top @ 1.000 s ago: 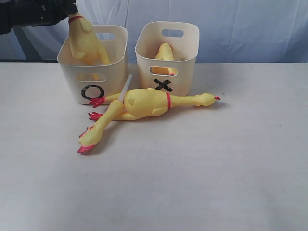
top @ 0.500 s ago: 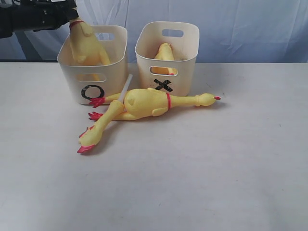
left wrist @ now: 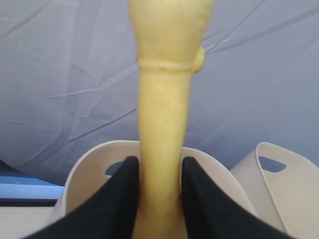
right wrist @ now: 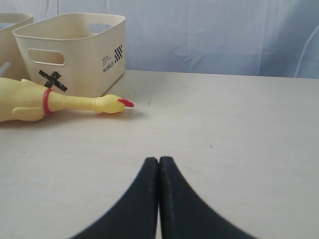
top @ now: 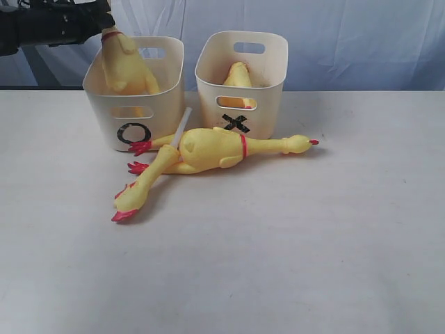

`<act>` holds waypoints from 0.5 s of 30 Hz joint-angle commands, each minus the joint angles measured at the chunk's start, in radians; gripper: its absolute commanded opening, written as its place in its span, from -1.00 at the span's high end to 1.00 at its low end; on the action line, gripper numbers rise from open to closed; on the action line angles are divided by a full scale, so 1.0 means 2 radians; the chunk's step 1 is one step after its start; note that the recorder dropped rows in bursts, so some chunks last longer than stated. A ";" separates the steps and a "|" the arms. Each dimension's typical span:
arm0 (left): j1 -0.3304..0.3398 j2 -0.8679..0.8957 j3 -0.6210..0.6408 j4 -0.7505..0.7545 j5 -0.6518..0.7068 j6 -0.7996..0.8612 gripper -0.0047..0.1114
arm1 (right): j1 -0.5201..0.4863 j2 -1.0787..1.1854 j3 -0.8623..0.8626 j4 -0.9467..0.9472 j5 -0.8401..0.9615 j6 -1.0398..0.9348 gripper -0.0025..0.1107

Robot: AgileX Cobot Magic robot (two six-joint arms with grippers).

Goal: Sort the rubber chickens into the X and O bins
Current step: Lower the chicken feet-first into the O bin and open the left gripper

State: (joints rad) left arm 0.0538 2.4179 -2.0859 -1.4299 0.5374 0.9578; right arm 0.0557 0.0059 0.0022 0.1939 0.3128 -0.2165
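Letting go seems the step in hand: the left pincer (left wrist: 159, 172) is opening around the chicken's neck, with the floppy body already inside the O bin (top: 163, 104). The X bin (top: 268, 83), at its three o'clock, holds one chicken (top: 238, 75). At six o'clock of both bins a yellow tangle (top: 208, 149) lies on the counter (top: 313, 243); whether it is one chicken or two I cannot tell. The right pincer (right wrist: 159, 164) is closed and empty.

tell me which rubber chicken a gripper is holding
The chicken hanging into the O bin: the left gripper is opening around its neck. The others lie free, on the table or in the X bin.
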 commanded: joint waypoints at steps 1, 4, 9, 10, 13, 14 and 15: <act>-0.003 0.001 -0.003 0.009 0.016 -0.004 0.36 | 0.002 -0.003 -0.001 0.001 -0.004 -0.001 0.97; -0.003 0.001 -0.003 0.009 0.019 -0.004 0.31 | 0.002 -0.003 -0.001 0.001 -0.004 -0.001 0.97; -0.003 0.001 -0.003 0.012 0.019 -0.004 0.30 | 0.002 -0.003 -0.001 0.001 -0.004 -0.001 0.97; -0.003 0.001 -0.003 0.011 0.019 -0.004 0.30 | 0.002 -0.003 -0.001 0.001 -0.004 -0.001 0.97; -0.003 0.001 -0.003 0.015 0.019 -0.004 0.30 | 0.002 -0.003 -0.001 0.001 -0.004 -0.001 0.97; -0.003 0.001 -0.003 0.017 0.020 -0.004 0.30 | 0.002 -0.003 -0.001 0.001 -0.004 -0.001 0.97; -0.003 0.001 -0.003 0.017 0.021 -0.004 0.30 | 0.002 -0.003 -0.001 0.001 -0.004 -0.001 0.97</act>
State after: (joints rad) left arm 0.0538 2.4179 -2.0859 -1.4042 0.5671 0.9537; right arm 0.0557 0.0059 0.0022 0.1939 0.3128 -0.2165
